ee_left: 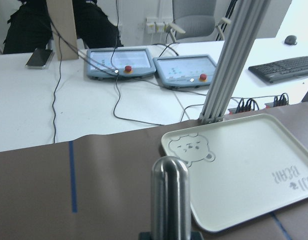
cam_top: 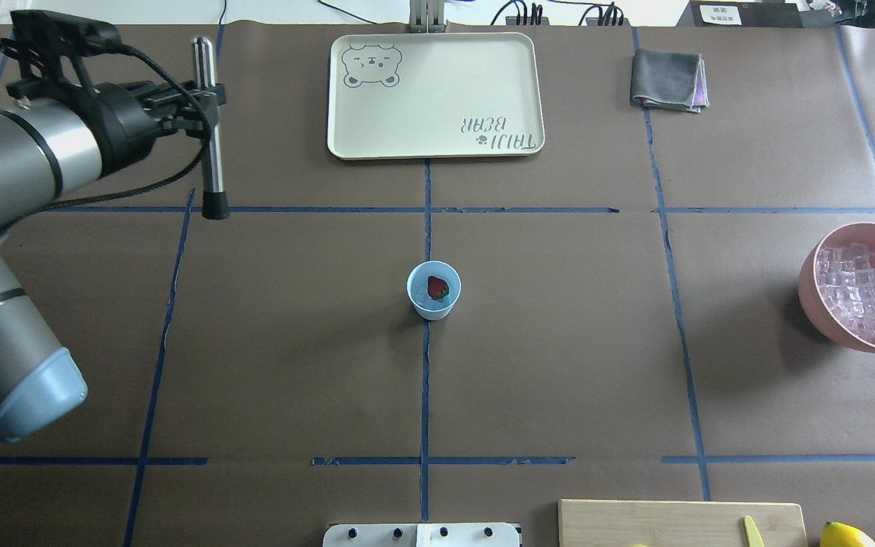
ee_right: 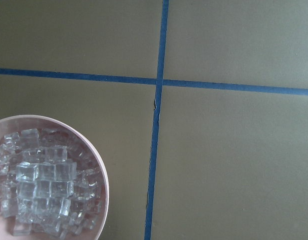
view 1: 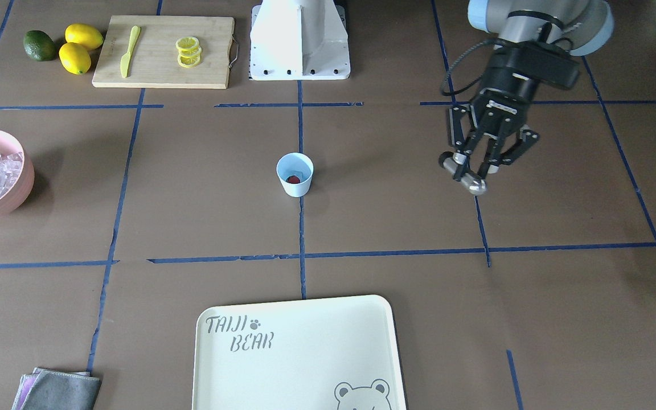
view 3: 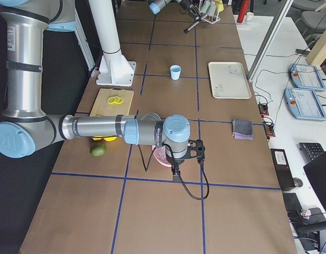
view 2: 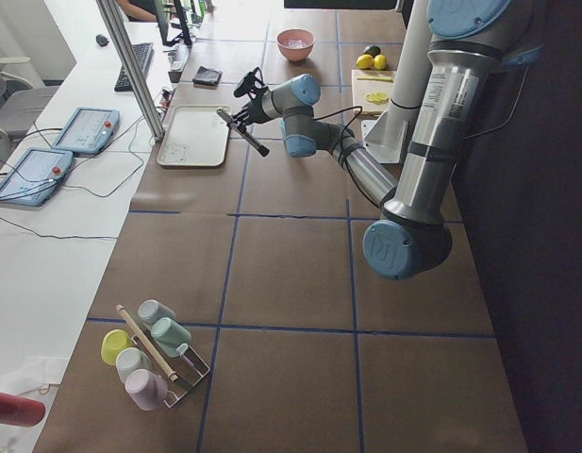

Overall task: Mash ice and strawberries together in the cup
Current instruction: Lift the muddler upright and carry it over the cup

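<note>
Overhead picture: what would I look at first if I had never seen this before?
Probably the small blue cup right in the middle, with a red strawberry inside. Next comes the left gripper at the far left, shut on a shiny metal rod. Then the pink bowl at the right edge, heaped with ice cubes.

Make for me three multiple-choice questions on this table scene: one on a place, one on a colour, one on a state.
1. The strawberry lies: A in the cup B on the tray C on the cutting board
2. The bowl holding the ice is: A green B pink C black
3. The fingers of the left gripper are: A open, empty B shut on a metal rod C out of view
Answers: 1 A, the red berry shows inside the cup; 2 B, its wall is pink; 3 B, the rod sits clamped between them.
</note>
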Available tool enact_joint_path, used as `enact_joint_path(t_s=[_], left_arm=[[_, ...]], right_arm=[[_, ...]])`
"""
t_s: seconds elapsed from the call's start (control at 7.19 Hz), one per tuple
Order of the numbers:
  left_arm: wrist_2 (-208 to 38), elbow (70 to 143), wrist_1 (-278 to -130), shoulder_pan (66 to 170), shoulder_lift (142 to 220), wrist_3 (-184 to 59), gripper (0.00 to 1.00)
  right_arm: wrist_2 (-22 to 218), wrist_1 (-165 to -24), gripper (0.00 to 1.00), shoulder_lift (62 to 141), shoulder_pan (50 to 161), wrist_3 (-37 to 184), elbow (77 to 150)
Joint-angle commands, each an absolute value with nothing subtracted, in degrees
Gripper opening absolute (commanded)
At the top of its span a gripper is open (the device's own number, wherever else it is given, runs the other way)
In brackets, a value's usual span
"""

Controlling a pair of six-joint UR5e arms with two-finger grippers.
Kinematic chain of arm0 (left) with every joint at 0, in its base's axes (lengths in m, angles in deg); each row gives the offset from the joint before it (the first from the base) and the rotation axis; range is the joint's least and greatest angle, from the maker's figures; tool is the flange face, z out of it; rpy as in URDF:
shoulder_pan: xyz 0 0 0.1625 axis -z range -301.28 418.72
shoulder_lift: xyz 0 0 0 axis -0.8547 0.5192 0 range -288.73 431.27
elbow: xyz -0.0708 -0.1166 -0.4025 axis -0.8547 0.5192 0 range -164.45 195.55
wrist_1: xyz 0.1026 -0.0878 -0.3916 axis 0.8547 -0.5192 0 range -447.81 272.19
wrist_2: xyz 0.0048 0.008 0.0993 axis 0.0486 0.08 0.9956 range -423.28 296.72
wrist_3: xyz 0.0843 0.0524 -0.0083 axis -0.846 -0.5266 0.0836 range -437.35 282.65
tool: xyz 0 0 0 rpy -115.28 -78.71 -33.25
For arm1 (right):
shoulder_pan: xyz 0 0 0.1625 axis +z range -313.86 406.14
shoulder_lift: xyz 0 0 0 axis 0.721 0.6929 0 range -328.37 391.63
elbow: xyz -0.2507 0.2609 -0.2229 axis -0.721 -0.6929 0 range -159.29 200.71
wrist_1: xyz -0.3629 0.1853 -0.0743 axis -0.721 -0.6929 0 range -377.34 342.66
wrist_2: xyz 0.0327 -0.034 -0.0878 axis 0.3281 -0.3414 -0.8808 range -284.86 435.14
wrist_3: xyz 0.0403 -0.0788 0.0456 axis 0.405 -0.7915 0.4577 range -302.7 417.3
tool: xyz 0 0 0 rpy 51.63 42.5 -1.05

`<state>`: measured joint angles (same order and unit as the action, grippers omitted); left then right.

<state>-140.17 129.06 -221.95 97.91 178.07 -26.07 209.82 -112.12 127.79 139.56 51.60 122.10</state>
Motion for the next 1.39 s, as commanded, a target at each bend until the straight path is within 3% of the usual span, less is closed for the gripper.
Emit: enact_joint_path(t_s=[0.0,0.7,1.25], left_arm=[[-127.83,128.67,-226.48,89.08,182.08,-26.02,0.0],[-113.09,120.07,-250.54,78.8,184.91,-38.56,0.0],[-104.94,119.01,-251.81,74.02,189.55,-48.33,0.0]], right_arm=[[209.79,-112.0,0.99,127.7,139.57,51.59,122.04],[209.79,-112.0,0.99,127.79,139.57,51.59,122.31],[209.88,-112.0,0.99,128.05,139.57,51.59,122.4]])
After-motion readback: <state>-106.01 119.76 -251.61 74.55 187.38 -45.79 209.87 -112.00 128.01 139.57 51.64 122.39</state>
